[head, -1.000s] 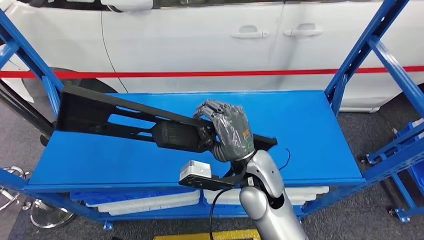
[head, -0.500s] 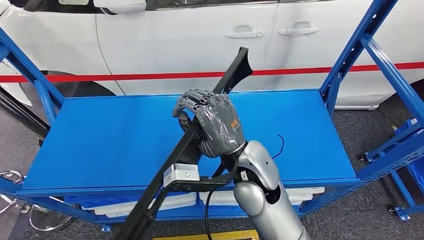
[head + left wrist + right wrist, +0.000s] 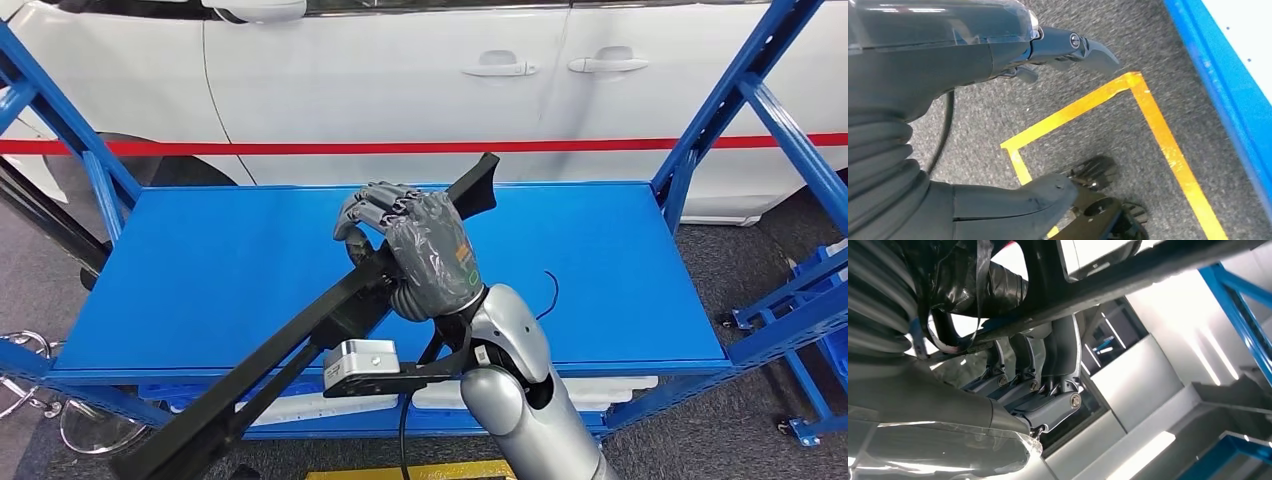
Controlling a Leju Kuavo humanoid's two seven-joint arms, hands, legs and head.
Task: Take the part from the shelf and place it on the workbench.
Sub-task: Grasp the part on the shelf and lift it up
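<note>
The part (image 3: 290, 345) is a long black framed bar. My right hand (image 3: 415, 250) grips it nearer its far end, fingers wrapped over the top edge. It hangs slanted above the blue shelf (image 3: 200, 270): the far end points up toward the car, and the near end dips past the shelf's front edge at lower left. In the right wrist view the fingers (image 3: 1048, 390) curl around the part (image 3: 1128, 275). My left hand (image 3: 948, 55) hangs over the floor, thumb and fingers apart, holding nothing.
A white car (image 3: 400, 80) with a red stripe stands behind the shelf. Blue uprights (image 3: 720, 110) frame both sides. White bins (image 3: 300, 405) sit on the level below. A thin black cable (image 3: 548, 290) lies on the shelf. Yellow tape (image 3: 1158, 130) marks the grey floor.
The part lay nearly flat across the shelf; my right hand swung it up steeply, and now its top end is lower and its near end further left.
</note>
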